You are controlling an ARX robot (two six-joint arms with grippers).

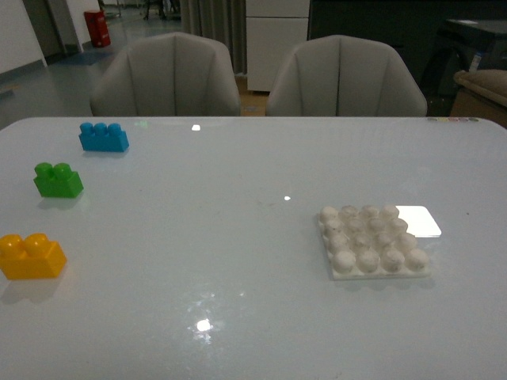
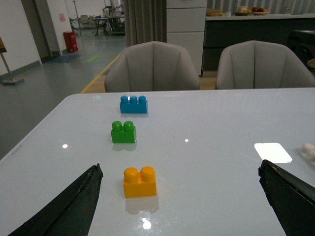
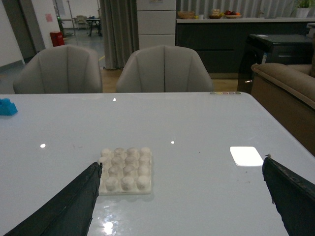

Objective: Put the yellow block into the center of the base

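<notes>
The yellow block point(image 1: 32, 256) rests on the table at the near left, two studs up; the left wrist view has this yellow block point(image 2: 140, 181) just ahead of my open left gripper point(image 2: 180, 169), nearer its left finger. The off-white studded base point(image 1: 372, 241) lies flat at the right of the table. In the right wrist view the base point(image 3: 125, 170) sits close to the left finger of my open right gripper point(image 3: 181, 167). Neither gripper holds anything, and neither arm shows in the front view.
A green two-stud brick point(image 1: 58, 180) and a blue three-stud brick point(image 1: 103, 136) stand behind the yellow one on the left. A bright white rectangle point(image 1: 417, 221) lies just behind the base. Two grey chairs point(image 1: 166, 75) stand past the table's far edge.
</notes>
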